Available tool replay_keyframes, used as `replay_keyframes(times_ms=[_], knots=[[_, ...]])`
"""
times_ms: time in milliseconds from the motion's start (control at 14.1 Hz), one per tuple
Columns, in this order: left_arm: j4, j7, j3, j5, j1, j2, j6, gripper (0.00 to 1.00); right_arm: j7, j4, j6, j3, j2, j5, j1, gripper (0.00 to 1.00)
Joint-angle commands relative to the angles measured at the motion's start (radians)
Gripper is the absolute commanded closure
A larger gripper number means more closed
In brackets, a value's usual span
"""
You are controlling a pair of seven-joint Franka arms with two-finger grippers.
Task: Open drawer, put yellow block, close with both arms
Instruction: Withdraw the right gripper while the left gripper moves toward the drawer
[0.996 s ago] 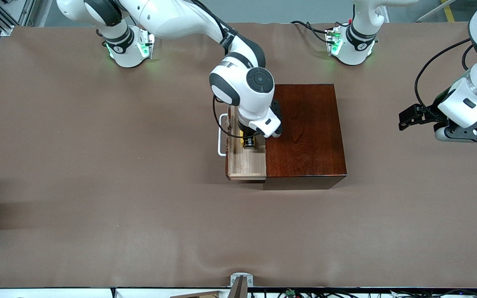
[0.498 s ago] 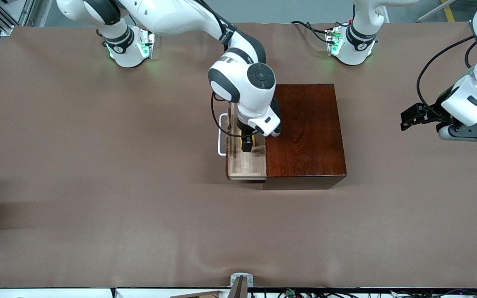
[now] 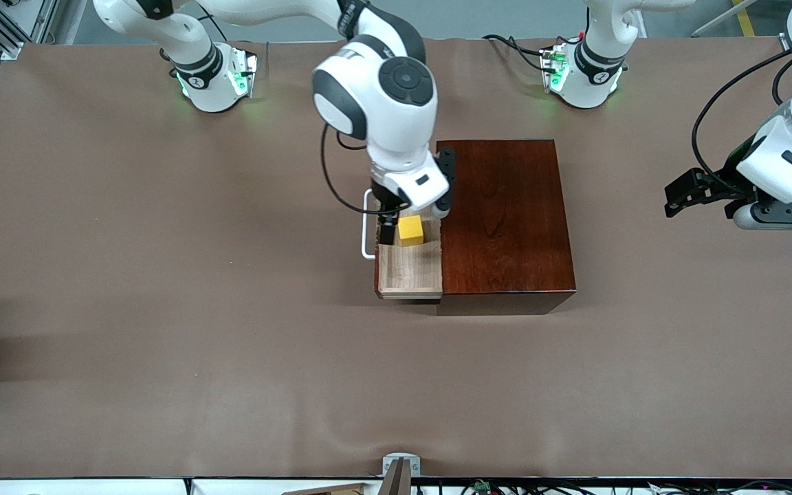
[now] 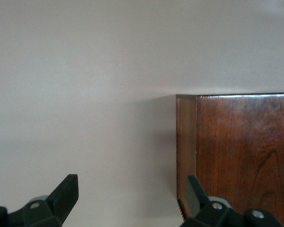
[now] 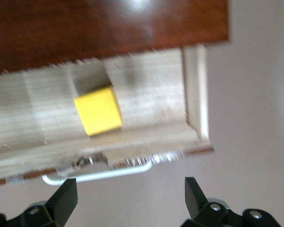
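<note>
The yellow block [image 3: 410,230] lies loose on the floor of the drawer [image 3: 410,271], which stands pulled out of the dark wooden box [image 3: 506,220] toward the right arm's end of the table [image 3: 162,309]. The right tool [image 3: 389,230] hangs over the drawer's handle [image 3: 366,227], its fingers [image 5: 64,201] spread wide and holding nothing. The left arm waits; the left tool [image 3: 685,196] is over bare table at the left arm's end, fingers [image 4: 66,194] wide apart and empty.

I see even overhead light, soft shadows on the tabletop [image 3: 162,309]. Right wrist view motion-blurred, glare on the box [image 5: 109,23]. Front view sharp.
</note>
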Motion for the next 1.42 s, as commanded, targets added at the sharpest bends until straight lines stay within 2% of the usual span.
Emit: replay_keyframes(times_ms=[0,142,427,569,712,925,1139,1281,1352], knots=[[0.026,-0.015,-0.021,-0.017,-0.014,0.012,-0.06,0.0,0.068,-0.029,-0.08,0.012,-0.051,-0.006,-0.09,0.0],[0.025,-0.02,-0.084,-0.018,-0.014,0.009,-0.135,0.0,0.095,-0.03,-0.129,0.01,-0.08,-0.007,-0.173,0.0],[0.028,-0.019,-0.205,-0.018,-0.034,0.016,-0.14,0.0,0.099,-0.073,-0.171,0.013,-0.175,-0.004,-0.371,0.0],[0.03,0.001,-0.321,-0.019,-0.039,0.018,-0.12,0.0,0.12,-0.091,-0.203,0.015,-0.228,0.011,-0.464,0.0],[0.068,0.07,-0.435,-0.018,-0.039,0.015,-0.111,0.0,0.129,-0.11,-0.278,0.013,-0.283,0.077,-0.552,0.0],[0.12,0.288,-0.553,-0.035,-0.045,0.039,-0.091,0.0,0.132,-0.218,-0.289,-0.002,-0.413,0.086,-0.662,0.0],[0.229,0.441,-0.621,-0.06,-0.101,0.235,0.037,0.0,0.218,-0.286,-0.288,-0.062,-0.507,0.097,-0.711,0.0],[0.292,0.509,-0.612,-0.022,-0.195,0.388,0.172,0.0,0.223,-0.367,-0.265,-0.099,-0.576,0.146,-0.757,0.0],[0.315,0.515,-0.61,0.029,-0.235,0.447,0.24,0.0,0.224,-0.442,-0.222,-0.105,-0.628,0.164,-0.786,0.0]])
